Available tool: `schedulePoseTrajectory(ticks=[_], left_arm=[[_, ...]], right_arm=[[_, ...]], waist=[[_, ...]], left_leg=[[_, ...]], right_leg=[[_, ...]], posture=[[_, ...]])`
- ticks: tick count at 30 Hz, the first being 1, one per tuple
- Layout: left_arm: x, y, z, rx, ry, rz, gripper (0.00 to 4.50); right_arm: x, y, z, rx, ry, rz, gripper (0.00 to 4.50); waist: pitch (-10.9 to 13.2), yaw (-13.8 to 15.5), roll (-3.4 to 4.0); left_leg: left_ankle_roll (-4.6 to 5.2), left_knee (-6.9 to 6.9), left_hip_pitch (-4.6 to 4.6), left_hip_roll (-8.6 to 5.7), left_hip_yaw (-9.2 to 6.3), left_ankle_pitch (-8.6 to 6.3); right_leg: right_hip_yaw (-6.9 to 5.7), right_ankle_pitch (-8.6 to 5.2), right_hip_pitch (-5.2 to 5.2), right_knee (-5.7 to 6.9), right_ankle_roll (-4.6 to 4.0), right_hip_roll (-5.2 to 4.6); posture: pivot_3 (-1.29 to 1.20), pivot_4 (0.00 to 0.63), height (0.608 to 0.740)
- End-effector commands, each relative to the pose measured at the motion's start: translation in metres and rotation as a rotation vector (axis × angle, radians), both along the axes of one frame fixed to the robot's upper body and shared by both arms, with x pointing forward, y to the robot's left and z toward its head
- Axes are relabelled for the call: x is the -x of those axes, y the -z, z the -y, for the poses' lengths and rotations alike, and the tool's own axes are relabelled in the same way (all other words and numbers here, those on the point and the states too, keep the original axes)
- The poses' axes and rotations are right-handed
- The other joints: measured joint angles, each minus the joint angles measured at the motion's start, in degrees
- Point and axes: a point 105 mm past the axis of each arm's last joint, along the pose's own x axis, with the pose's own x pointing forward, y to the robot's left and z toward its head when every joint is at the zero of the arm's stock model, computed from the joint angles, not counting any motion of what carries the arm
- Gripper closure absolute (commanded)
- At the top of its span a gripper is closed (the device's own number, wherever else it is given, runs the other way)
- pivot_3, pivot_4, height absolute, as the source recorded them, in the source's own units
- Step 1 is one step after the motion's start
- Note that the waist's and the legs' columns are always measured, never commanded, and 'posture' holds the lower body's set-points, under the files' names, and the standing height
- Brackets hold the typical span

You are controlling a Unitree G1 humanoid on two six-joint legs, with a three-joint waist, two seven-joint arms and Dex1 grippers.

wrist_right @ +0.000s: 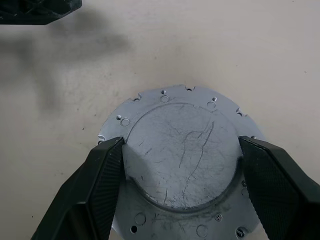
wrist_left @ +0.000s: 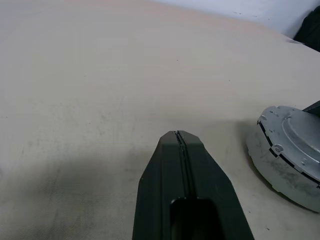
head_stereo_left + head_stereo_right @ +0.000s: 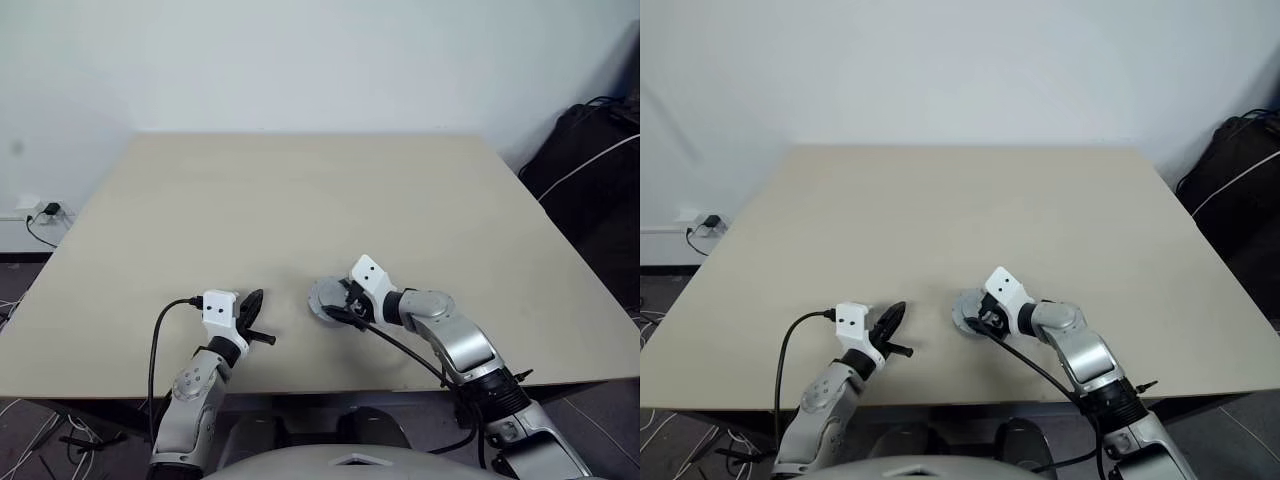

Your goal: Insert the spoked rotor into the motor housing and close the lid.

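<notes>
Beige matte table [image 3: 300,200] against a plain white wall; a dark bag and cables are seen off the far right corner. The right gripper [image 1: 180,165] is set over the lid [image 1: 182,155], its ribbed black fingers [image 1: 102,170] straddling the raised round centre, one each side, apparently touching its edge; a firm grasp cannot be confirmed. The lid appears seated on the motor housing [image 2: 280,172], directly under the right gripper and just beside the left gripper's [image 3: 252,312] tip. The left gripper is clamped shut on nothing and held just above the table.

Step judged: seating or closing the lid. Fingers should be kept symmetric about the centre and pressed straight down, so the lid isn't cocked.

Lid: scratched silver-grey metal, a flat flange with small holes round the rim. A thin dark seam is visible at the flange edge. The rotor can't be seen, presumably inside.
</notes>
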Motion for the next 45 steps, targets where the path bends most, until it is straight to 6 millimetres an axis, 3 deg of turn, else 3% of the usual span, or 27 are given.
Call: schedulePoseTrajectory(ticks=[1,7,17,22,30,35,45], left_arm=[[-0.006,-0.017,0.006,0.004,0.025,0.073,4.5],[-0.008,-0.017,0.009,-0.001,0.045,0.073,4.5],[-0.009,-0.017,0.01,-0.002,0.057,0.074,4.5],[-0.009,-0.018,0.013,-0.002,0.072,0.073,4.5],[-0.028,-0.016,0.043,-0.012,0.188,-0.088,4.5],[-0.042,-0.024,0.063,0.094,0.289,-0.226,4.5],[-0.041,-0.017,0.082,0.147,0.428,-0.402,4.5]], right_arm=[[0.001,0.003,0.003,0.044,-0.016,-0.021,1.23],[0.004,0.006,0.006,0.082,-0.042,-0.043,1.23],[-0.004,0.018,0.016,0.149,0.07,-0.081,1.23],[0.002,0.021,0.015,0.146,0.023,-0.082,1.23],[0.0,0.019,0.011,0.137,0.009,-0.07,1.23],[0.001,0.018,0.01,0.136,0.006,-0.066,1.23],[0.003,0.017,0.011,0.131,0.021,-0.058,1.23]], waist=[[0.0,0.01,0.0],[-0.04,0.07,0.01],[-0.32,0.02,0.03],[-0.5,0.05,0.17],[-0.53,0.09,0.17],[-0.53,0.02,0.14],[-0.53,0.0,0.12]], left_leg=[[-0.01,0.0,0.0,0.0,0.0,0.01],[-0.01,-0.01,0.0,-0.01,0.0,0.01],[0.12,-0.01,0.03,0.0,0.0,-0.07],[0.15,-0.01,0.13,0.0,0.0,-0.09],[0.16,-0.02,0.13,-0.01,0.0,-0.1],[-0.02,-0.02,0.13,-0.01,-0.01,0.01],[-0.12,-0.04,0.14,-0.01,-0.01,0.08]], right_leg=[[0.0,0.0,0.0,-0.01,0.0,0.0],[0.0,0.0,0.0,-0.03,0.0,-0.01],[0.0,0.0,0.03,-0.02,0.0,-0.02],[0.01,0.01,0.12,-0.02,0.03,-0.03],[0.0,0.03,0.14,-0.04,0.06,-0.01],[0.0,0.04,0.16,-0.03,0.07,0.02],[0.02,0.03,0.15,-0.03,0.06,0.05]], posture=[[0.0,0.0,0.74],[0.0,0.0,0.74],[0.0,0.0,0.74],[0.0,0.0,0.74],[0.0,0.0,0.74],[0.0,0.0,0.74],[0.0,0.0,0.74]])
